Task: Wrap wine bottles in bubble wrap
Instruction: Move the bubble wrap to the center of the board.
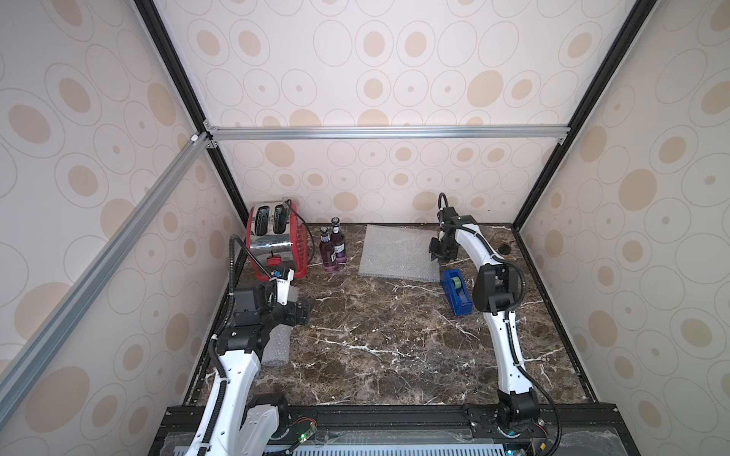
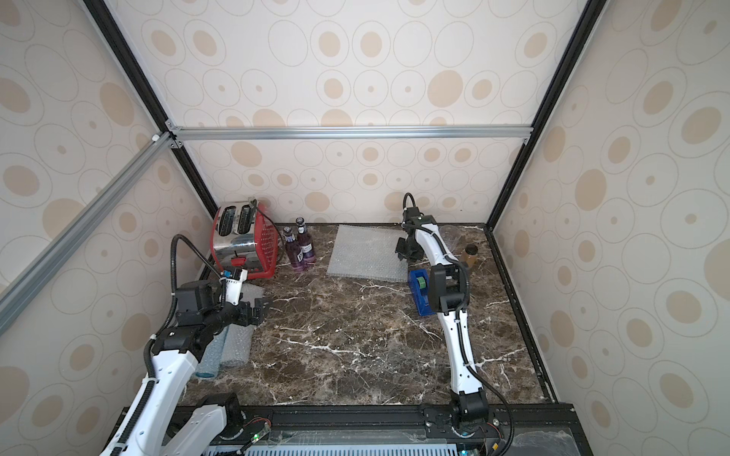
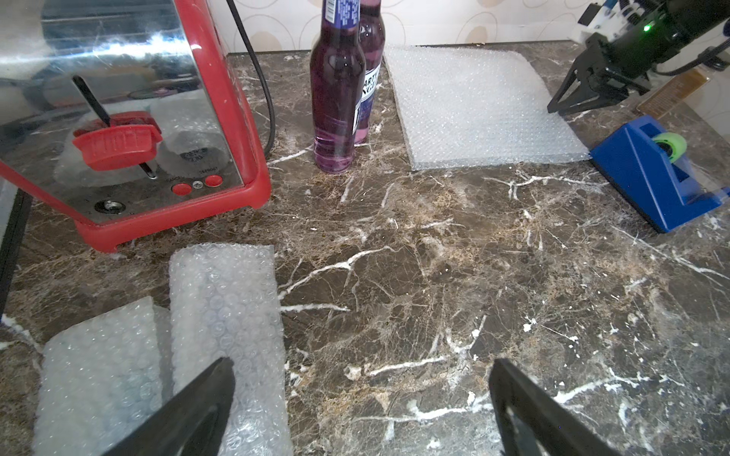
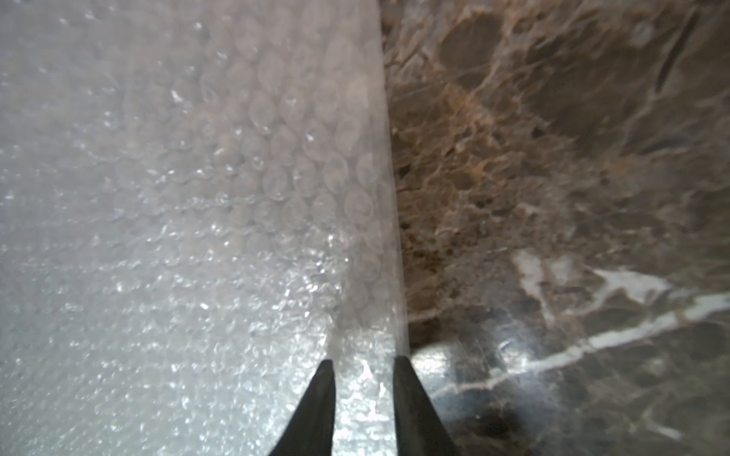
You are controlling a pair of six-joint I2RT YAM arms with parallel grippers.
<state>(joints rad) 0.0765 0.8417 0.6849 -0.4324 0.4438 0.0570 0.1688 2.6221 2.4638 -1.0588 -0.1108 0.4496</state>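
Our left gripper hangs wide open by two bubble wrap rolls that lie lengthwise, front to back. Right of the toaster, two purple bottles stand upright, caps up. Further right, our right gripper is low over the right edge of the flat bubble wrap sheet, fingers still part open.
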